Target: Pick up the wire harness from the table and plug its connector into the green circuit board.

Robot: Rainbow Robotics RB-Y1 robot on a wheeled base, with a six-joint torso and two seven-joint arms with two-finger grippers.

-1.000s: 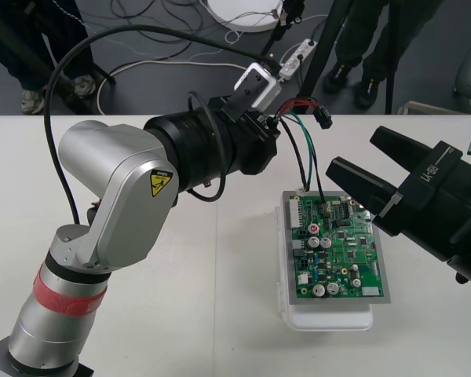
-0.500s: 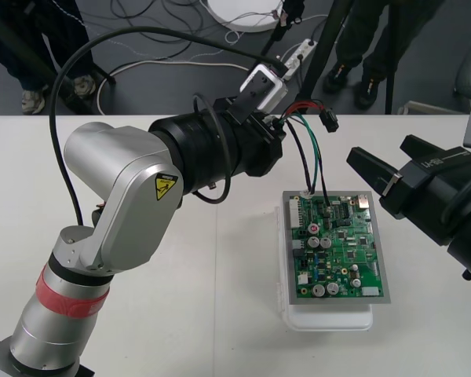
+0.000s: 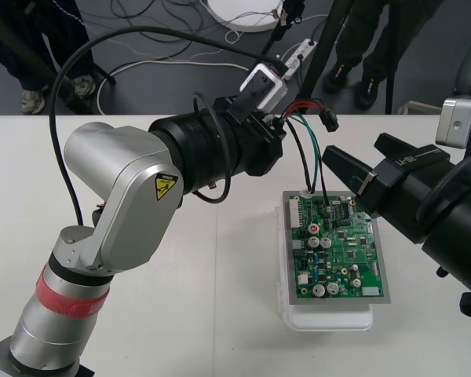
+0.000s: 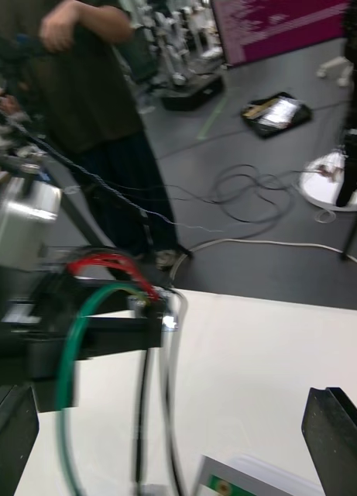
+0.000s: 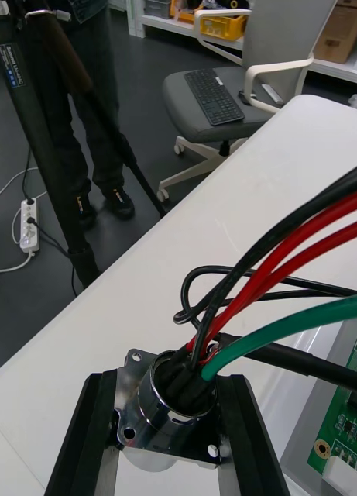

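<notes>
My left gripper (image 3: 276,129) hangs over the table's far edge, left of the board, shut on the harness's round metal socket (image 5: 172,403); its flange sits between the black fingers (image 5: 85,442). Green and black wires (image 3: 306,149) arc up from the socket and drop to the far edge of the green circuit board (image 3: 337,243), where they meet a white connector; I cannot tell whether the plug is seated. My right gripper (image 3: 353,153) stands open just right of the wires, above the board's far right corner. In the right wrist view the wires (image 4: 108,310) hang ahead of its spread fingers (image 4: 333,434).
The board rests on a white base (image 3: 330,318) at the table's middle right. The left arm's silver links (image 3: 118,204) span the table's left half. Dark floor with cables and a tripod leg (image 3: 322,55) lies beyond the far edge.
The right gripper drew back to the right half a second ago and has now come back left toward the wires. The left gripper barely moved, still holding the socket.
</notes>
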